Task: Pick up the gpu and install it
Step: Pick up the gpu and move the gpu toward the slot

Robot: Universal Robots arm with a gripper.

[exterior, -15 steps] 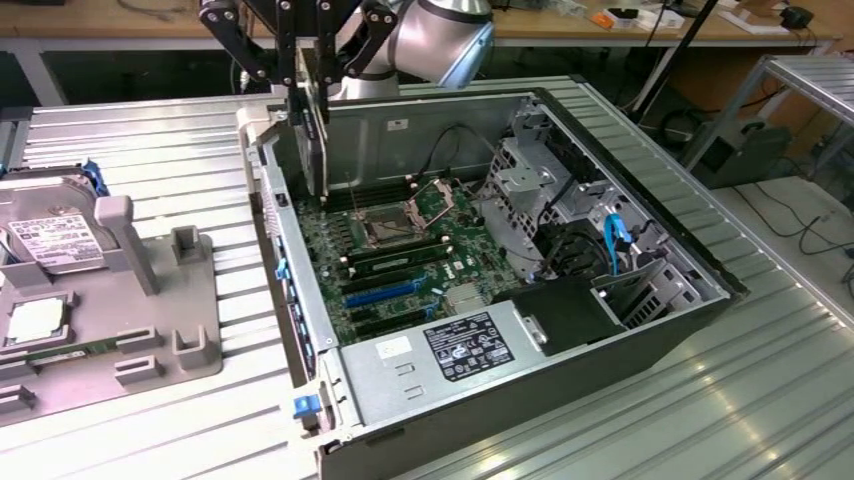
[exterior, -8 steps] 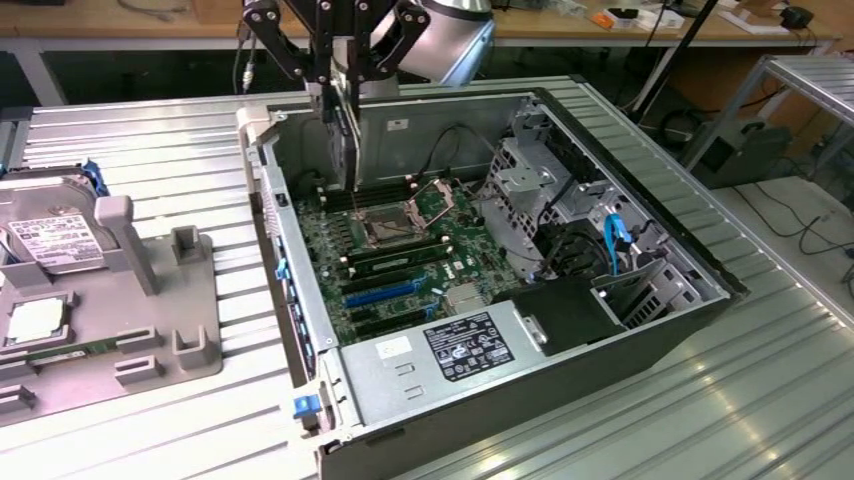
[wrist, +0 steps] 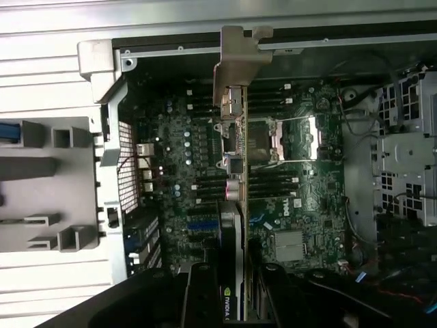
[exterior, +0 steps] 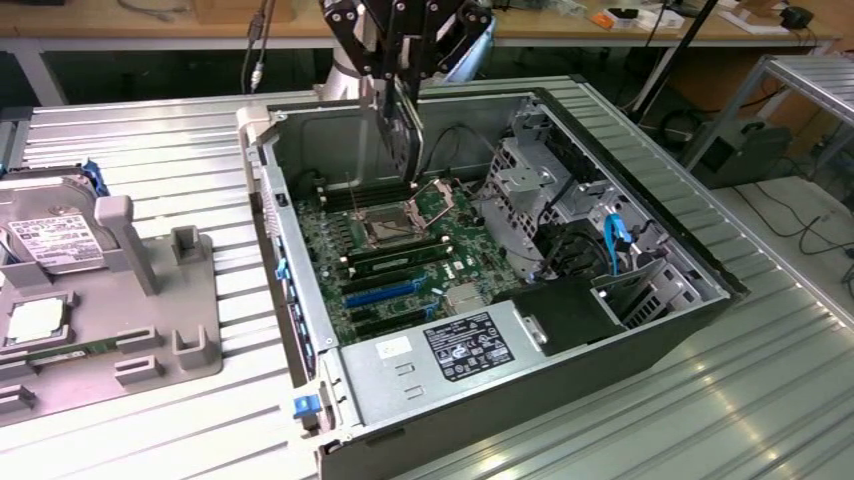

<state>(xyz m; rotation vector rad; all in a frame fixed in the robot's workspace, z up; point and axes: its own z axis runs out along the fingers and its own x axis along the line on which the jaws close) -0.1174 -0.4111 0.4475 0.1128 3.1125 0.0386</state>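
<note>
The gripper [exterior: 398,75] is clamped on the gpu [exterior: 400,140] above the open case [exterior: 667,330]; it needs lining up with a blue slot [exterior: 380,292]

Ribbed metal table [exterior: 147,150] carries open computer case [exterior: 534,410]; grey fixture tray [exterior: 200,300].

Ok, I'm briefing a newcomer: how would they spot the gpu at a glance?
Find the open computer case lying on the ribbed metal table. Above its motherboard, the pincer holds the gpu edge-on: a thin card with a silver bracket, unlike the silver boxy hard drive outside the case.
</note>
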